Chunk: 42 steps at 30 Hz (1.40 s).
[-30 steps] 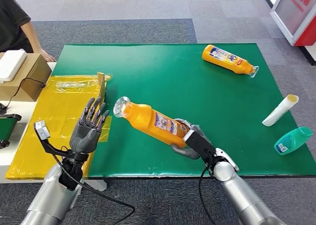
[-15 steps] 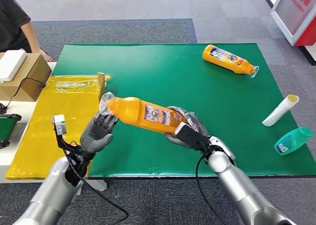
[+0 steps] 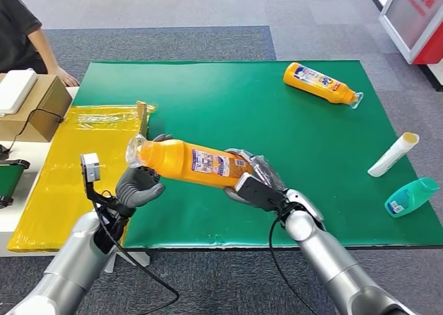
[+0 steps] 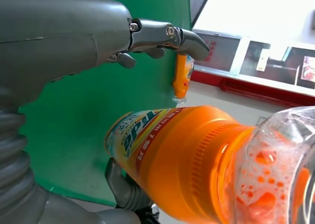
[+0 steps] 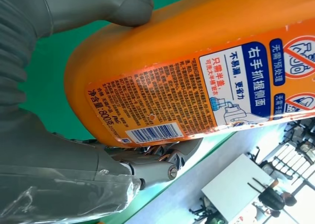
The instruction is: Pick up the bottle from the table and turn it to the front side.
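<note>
An orange bottle with a clear cap hangs level above the green mat, its back label with a barcode facing the right wrist camera. My right hand grips the bottle's base end, thumb on one side and fingers on the other. My left hand cups the neck end from below, its thumb rising beside the bottle. In the left wrist view the thumb stands clear of the bottle.
A second orange bottle lies at the mat's far right. A white tube and a teal bottle lie at the right edge. A yellow sheet, a cardboard box and a person's arm are on the left.
My right hand has carried the bottle left and tipped it level. My left hand, raised with spread fingers a second ago, has moved in under the bottle's neck.
</note>
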{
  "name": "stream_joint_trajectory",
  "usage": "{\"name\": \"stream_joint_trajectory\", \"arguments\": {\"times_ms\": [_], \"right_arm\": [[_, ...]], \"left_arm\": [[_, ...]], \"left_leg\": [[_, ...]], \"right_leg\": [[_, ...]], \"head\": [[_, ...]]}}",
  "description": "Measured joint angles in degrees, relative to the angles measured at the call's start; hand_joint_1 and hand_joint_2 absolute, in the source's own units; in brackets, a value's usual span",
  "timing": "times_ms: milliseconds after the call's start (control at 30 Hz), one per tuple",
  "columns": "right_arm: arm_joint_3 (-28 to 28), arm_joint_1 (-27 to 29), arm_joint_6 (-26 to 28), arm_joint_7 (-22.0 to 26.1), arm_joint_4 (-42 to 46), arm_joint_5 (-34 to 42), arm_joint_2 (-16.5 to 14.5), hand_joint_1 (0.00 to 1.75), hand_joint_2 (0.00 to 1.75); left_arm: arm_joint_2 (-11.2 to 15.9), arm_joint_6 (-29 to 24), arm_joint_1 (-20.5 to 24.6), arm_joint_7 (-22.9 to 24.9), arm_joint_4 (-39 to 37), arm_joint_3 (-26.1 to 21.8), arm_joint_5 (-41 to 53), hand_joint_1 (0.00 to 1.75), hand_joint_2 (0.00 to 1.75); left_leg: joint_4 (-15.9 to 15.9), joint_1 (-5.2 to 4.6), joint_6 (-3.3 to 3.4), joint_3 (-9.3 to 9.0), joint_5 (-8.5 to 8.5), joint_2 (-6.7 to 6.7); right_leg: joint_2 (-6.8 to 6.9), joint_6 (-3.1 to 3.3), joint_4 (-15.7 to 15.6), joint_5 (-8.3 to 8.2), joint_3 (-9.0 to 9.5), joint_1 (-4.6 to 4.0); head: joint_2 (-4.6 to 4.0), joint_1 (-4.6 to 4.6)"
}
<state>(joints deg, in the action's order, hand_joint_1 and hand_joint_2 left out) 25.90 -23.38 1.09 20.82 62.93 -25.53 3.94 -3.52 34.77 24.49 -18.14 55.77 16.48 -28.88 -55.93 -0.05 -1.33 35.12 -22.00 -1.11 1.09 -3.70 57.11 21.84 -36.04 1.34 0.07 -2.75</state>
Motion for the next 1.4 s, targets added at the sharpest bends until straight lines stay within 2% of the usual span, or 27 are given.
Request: {"name": "stream_joint_trajectory", "arguments": {"times_ms": [267, 467, 567, 733, 800, 1400], "right_arm": [[1.34, 0.71, 0.16, 0.88, -0.43, 0.15, -0.46, 1.75, 1.75], [1.81, 0.65, 0.18, 0.97, -0.7, 0.19, -0.58, 1.75, 1.75], [1.84, 0.55, 0.28, 0.95, -0.9, 0.22, -0.61, 1.75, 1.75], [1.87, 0.46, 0.4, 1.04, -1.11, 0.2, -0.67, 1.75, 1.75], [1.97, 0.26, 0.67, 1.15, -1.11, 0.02, -0.74, 1.75, 1.75], [3.25, -1.41, 0.39, 0.2, -1.1, -0.17, -0.9, 1.75, 1.75]], "left_arm": [[-0.19, -0.26, 0.74, -0.92, -3.27, 0.56, 1.13, 0.03, 1.75], [-0.28, -0.16, 1.3, -1.05, -4.88, 1.34, 1.89, 0.37, 1.75], [-0.33, -0.13, 1.47, -1.32, -5.39, 1.69, 2.28, 0.31, 1.75], [-0.38, -0.13, 1.77, -1.73, -5.99, 2.03, 3.1, 0.05, 1.75], [-0.39, -0.04, 2.06, -2.24, -6.14, 2.12, 3.49, 0.0, 1.75], [-0.54, 0.1, 3.62, -2.54, -6.17, 2.95, 4.37, 0.0, 1.75]], "left_leg": [[0.0, 0.0, 0.0, 0.0, 0.0, 0.0], [0.0, 0.0, 0.0, 0.01, 0.0, 0.0], [0.0, 0.0, 0.0, 0.0, 0.0, 0.0], [0.0, 0.0, 0.0, 0.0, 0.0, 0.0], [0.0, 0.0, 0.0, 0.0, 0.0, 0.0], [0.0, 0.0, 0.0, 0.01, 0.0, 0.0]], "right_leg": [[0.0, 0.0, 0.0, 0.0, -0.03, 0.0], [0.0, 0.0, 0.0, 0.0, -0.02, 0.0], [0.0, 0.0, 0.0, 0.0, -0.02, 0.0], [0.0, 0.0, 0.0, 0.0, -0.03, 0.0], [0.0, 0.0, 0.0, 0.0, -0.02, 0.0], [0.0, 0.0, 0.0, 0.0, -0.01, 0.0]], "head": [[0.0, 0.01], [0.0, 0.0], [0.0, 0.01], [0.0, 0.01], [0.0, 0.01], [0.0, 0.01]]}}
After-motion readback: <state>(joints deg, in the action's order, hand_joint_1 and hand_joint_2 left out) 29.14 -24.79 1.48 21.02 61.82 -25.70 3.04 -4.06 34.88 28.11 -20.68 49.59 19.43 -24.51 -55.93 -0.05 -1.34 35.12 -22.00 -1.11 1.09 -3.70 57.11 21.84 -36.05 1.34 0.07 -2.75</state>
